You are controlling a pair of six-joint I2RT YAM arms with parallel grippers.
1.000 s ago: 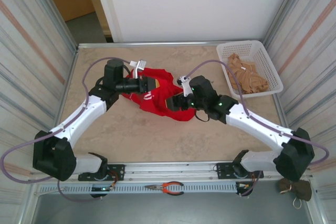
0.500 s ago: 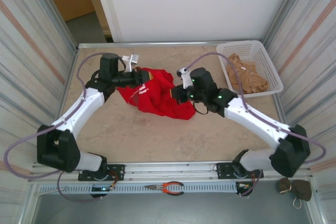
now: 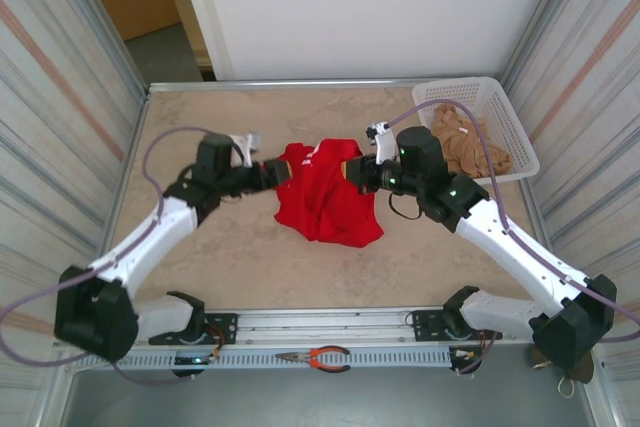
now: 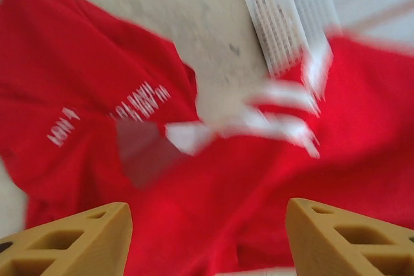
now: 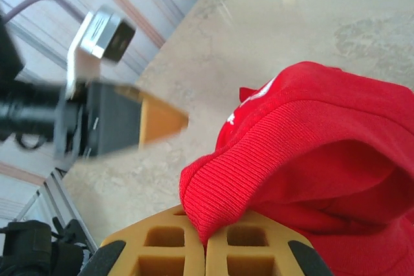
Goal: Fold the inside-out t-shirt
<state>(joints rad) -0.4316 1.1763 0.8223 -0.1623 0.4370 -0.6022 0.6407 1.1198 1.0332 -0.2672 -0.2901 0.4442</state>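
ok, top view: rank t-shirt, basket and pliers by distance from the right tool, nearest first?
1. The t-shirt, table middle, its top edge pinched in the right tool.
2. The basket, far right corner of the table.
3. The pliers, on the near rail between the arm bases.

The red t-shirt (image 4: 220,205) has small white letters (image 4: 138,99) printed on it. They are too blurry, so no word can be read.

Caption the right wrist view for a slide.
Right gripper pinches the ribbed edge of the red t-shirt above the table; left gripper opposite.
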